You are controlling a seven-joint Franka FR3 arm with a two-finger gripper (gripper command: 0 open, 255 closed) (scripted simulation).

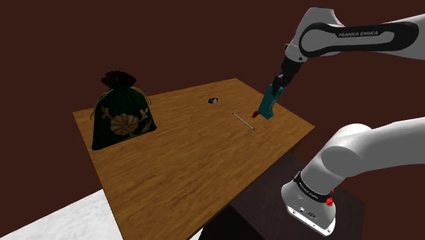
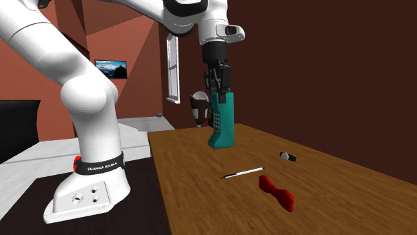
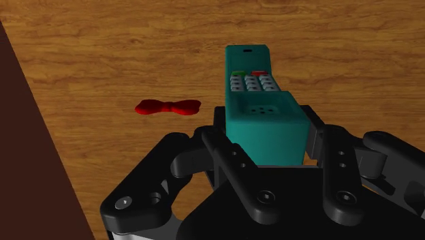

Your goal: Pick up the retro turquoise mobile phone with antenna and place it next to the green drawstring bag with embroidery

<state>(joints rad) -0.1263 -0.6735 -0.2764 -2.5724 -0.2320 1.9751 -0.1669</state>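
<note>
My black gripper (image 1: pixel 278 80) is shut on the upper end of the turquoise phone (image 1: pixel 267 103), which hangs nearly upright near the table's corner at the shoulder view's right. In the second exterior view the phone (image 2: pixel 222 120) hangs from the gripper (image 2: pixel 218 85) with its lower end close to the wood; I cannot tell whether it touches. The wrist view shows the phone (image 3: pixel 257 102) with its keypad facing up, clasped by the fingers (image 3: pixel 315 135) of the gripper (image 3: pixel 267 135). The dark green embroidered drawstring bag (image 1: pixel 122 113) stands far across the table at the shoulder view's left.
On the wooden table (image 1: pixel 184 163) a thin pen (image 1: pixel 243 120) lies near the phone, with a red bow (image 2: pixel 276 192) beside it and a small black object (image 1: pixel 212 101) farther back. The arm's stand (image 1: pixel 310 204) sits below the table's near corner.
</note>
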